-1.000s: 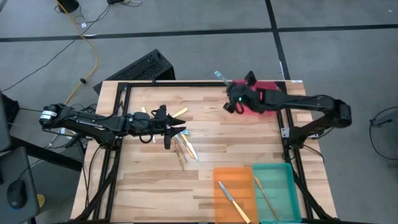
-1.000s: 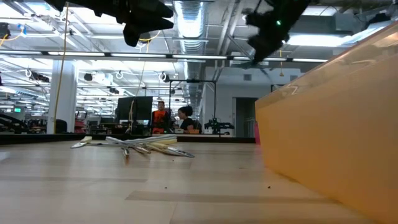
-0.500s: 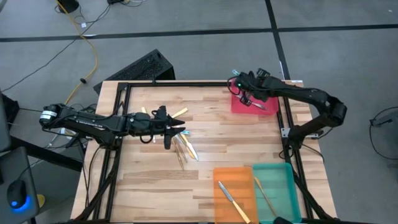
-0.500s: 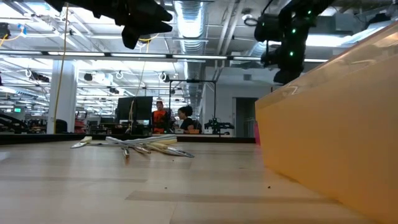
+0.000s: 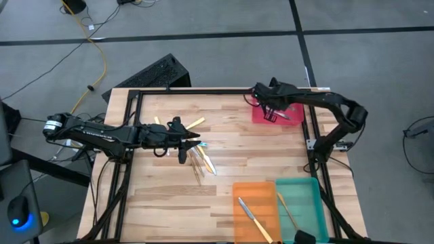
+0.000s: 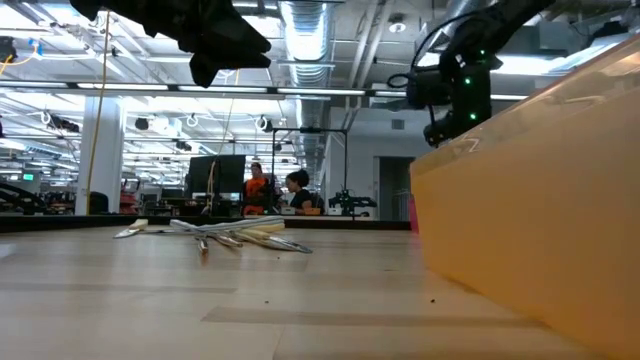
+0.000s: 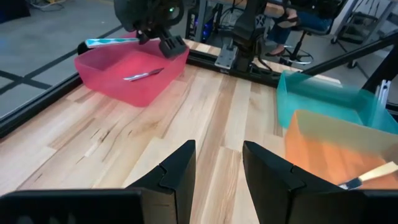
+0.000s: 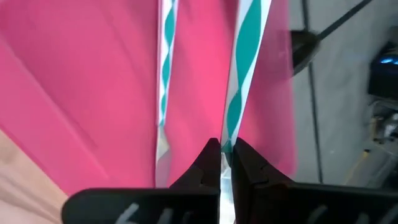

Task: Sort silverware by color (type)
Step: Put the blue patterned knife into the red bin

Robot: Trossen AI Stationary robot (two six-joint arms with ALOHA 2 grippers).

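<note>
The right hand, clamped on a teal-striped utensil, hangs over the red tray to drop it beside its match, while the left hand, fingers apart, waits above the unsorted pile on the bench.

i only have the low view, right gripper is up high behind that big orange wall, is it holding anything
Observer: Yes. The right gripper is shut on a thin utensil with a teal-and-white striped handle, above the red rectangular plastic tray.
Operator: anything in that tray already
Observer: One matching striped utensil lies inside it.
Operator: and the left gripper, got something
Observer: No. The left gripper is open with nothing between its fingers, above the loose pile of utensils on the wooden table.
</note>
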